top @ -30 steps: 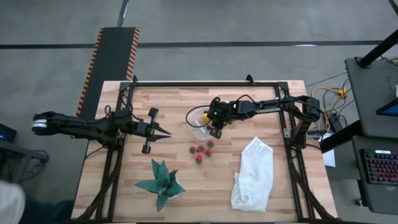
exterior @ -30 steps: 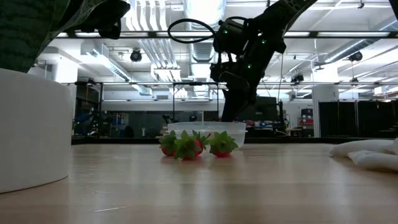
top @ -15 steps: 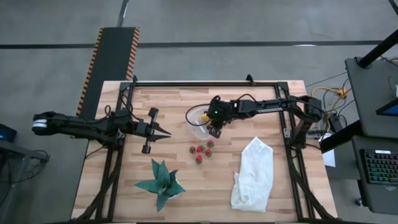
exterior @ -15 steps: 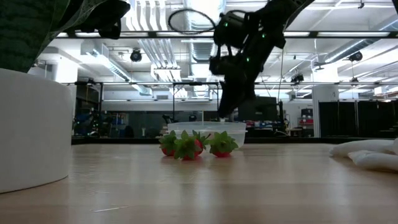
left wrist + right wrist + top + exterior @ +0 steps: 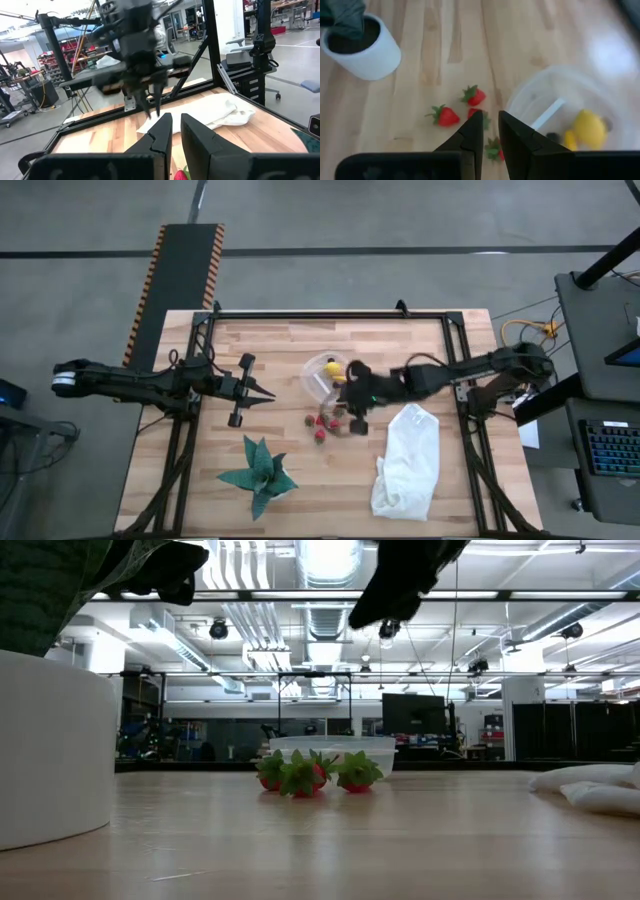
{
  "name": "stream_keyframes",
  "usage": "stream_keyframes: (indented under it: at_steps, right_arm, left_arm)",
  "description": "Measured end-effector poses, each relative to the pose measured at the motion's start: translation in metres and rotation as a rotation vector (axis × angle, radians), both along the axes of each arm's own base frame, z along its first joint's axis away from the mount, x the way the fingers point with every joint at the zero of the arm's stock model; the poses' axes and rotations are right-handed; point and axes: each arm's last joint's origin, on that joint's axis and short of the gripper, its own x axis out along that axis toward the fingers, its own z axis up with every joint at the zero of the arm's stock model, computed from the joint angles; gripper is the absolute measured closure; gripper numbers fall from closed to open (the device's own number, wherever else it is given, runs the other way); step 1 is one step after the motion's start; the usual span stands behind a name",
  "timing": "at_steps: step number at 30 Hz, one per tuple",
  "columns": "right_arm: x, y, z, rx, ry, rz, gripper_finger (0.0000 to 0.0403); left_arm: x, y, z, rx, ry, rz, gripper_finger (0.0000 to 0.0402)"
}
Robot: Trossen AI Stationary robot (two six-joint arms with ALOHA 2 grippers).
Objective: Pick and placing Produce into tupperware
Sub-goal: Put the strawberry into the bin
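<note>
Your right gripper (image 5: 357,423): above the table just beside the strawberries (image 5: 322,423), fingers nearly together with a thin gap, holding nothing.
Your left gripper (image 5: 262,392): idle at the table's left side, fingers close together, a narrow gap, empty.
Tupperware (image 5: 318,376): clear tub, mid-table; holds a yellow lemon (image 5: 589,127), a small orange piece (image 5: 570,140) and a dark ball (image 5: 552,135).
Strawberries: five loose on the wood, near the tub.
Also on your table: potted spiky plant (image 5: 259,473), white cloth bag (image 5: 407,461).

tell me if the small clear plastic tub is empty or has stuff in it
Not empty. The small clear plastic tub holds a yellow lemon-like piece, a small orange piece and a dark ball; five red strawberries lie outside.
</note>
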Motion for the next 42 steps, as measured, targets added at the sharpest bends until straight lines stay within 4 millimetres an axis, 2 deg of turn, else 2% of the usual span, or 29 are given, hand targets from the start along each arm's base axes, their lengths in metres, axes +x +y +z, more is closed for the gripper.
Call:
stream_keyframes:
  at_steps: [5, 9, 17, 23, 32, 42]
  right_arm:
    - [-0.01, 0.036, 0.003, -0.215, -0.03, -0.004, 0.0351]
    - [-0.012, 0.047, -0.004, -0.214, -0.044, -0.114, 0.0351]
    - [-0.008, 0.039, -0.039, -0.068, 0.009, -0.308, 0.0344]
    - [0.003, 0.033, -0.064, 0.008, 0.071, -0.387, 0.0294]
    - [0.02, 0.03, -0.081, 0.098, 0.103, -0.473, 0.0234]
    - [0.026, 0.025, -0.099, 0.127, 0.165, -0.507, 0.0226]
  left_arm:
    - [0.0, 0.0, 0.0, 0.0, -0.001, 0.0, 0.0377]
    - [0.0, 0.0, 0.0, 0.0, -0.003, 0.0, 0.0377]
    - [0.0, 0.0, 0.001, 0.001, -0.013, 0.0, 0.0377]
    - [0.0, 0.0, 0.002, 0.004, -0.017, 0.001, 0.0377]
    - [0.0, 0.0, 0.001, 0.005, -0.012, 0.001, 0.0377]
    - [0.0, 0.0, 0.001, 0.007, -0.013, 0.001, 0.0377]
